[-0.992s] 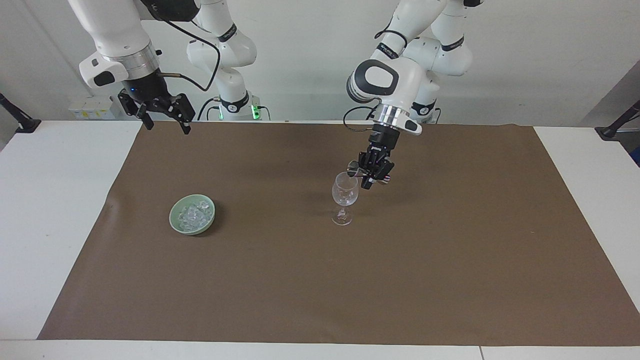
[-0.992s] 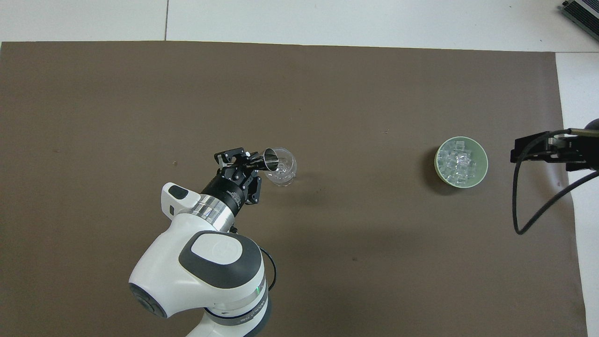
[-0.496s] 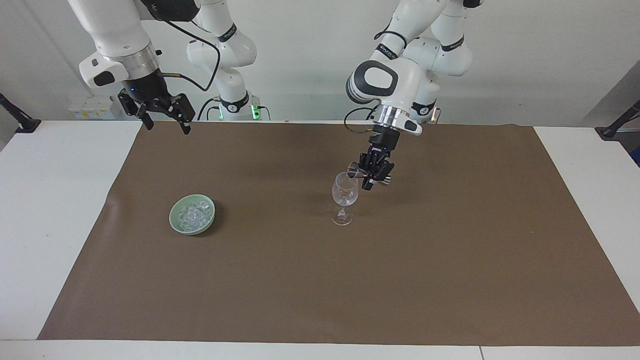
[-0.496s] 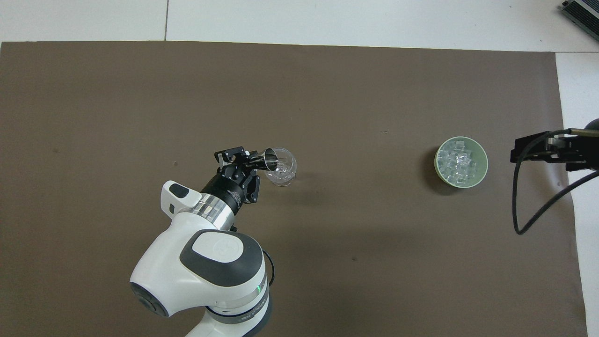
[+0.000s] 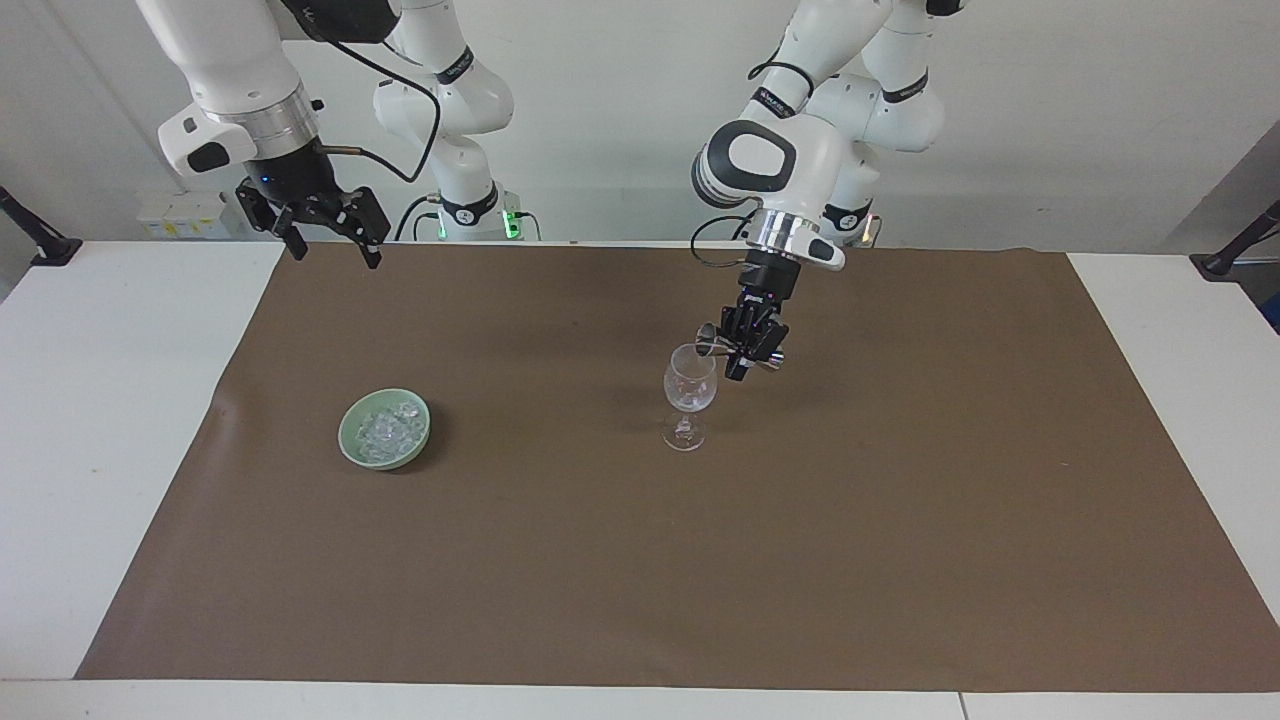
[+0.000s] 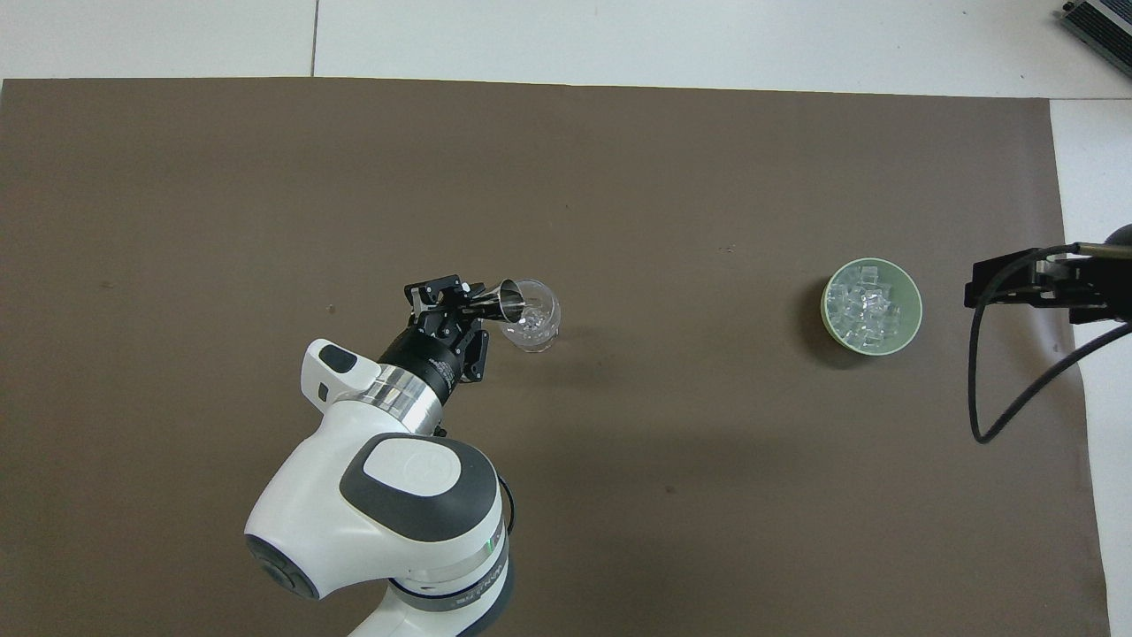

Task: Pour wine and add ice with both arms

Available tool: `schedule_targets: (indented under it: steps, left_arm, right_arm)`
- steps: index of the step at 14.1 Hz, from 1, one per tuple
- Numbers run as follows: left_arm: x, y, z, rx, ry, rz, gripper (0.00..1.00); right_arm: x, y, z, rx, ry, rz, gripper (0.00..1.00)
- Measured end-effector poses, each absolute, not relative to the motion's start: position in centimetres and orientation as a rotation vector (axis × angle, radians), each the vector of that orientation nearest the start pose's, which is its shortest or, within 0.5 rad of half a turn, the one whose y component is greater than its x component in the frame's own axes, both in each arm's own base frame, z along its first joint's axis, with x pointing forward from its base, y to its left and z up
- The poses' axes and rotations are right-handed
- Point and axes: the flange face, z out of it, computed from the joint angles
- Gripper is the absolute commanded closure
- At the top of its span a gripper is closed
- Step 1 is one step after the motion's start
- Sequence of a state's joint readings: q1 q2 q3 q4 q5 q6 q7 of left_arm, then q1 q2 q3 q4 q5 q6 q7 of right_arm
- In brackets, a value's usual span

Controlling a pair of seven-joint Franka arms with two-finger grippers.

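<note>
Pouring is the step in hand: my left tool pinches a small metal cup tipped over the glass. Next I'd bring my waiting right tool, spread wide, to the ice in its bowl.

A heap of small clear, glassy ice chunks fills a shallow pale green round bowl standing upright on the brown table mat. A clear stemmed wine glass stands upright on that mat, well apart from the bowl, toward the left arm's end.

A small shiny metal measuring cup tilts over the glass's rim.
</note>
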State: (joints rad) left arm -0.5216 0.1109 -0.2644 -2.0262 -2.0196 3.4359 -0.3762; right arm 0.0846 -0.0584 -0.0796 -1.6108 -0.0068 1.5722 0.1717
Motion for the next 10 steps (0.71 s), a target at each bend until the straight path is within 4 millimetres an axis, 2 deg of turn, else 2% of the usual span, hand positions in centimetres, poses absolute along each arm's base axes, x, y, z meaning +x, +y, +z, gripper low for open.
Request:
schedule_targets:
  steps: [10]
  left_arm:
    - [44.44,-30.04,41.94,1.495,1.694,0.288,1.00]
  right_arm:
    - [53.65,0.06,63.75,-3.131,0.261,-0.031,0.00]
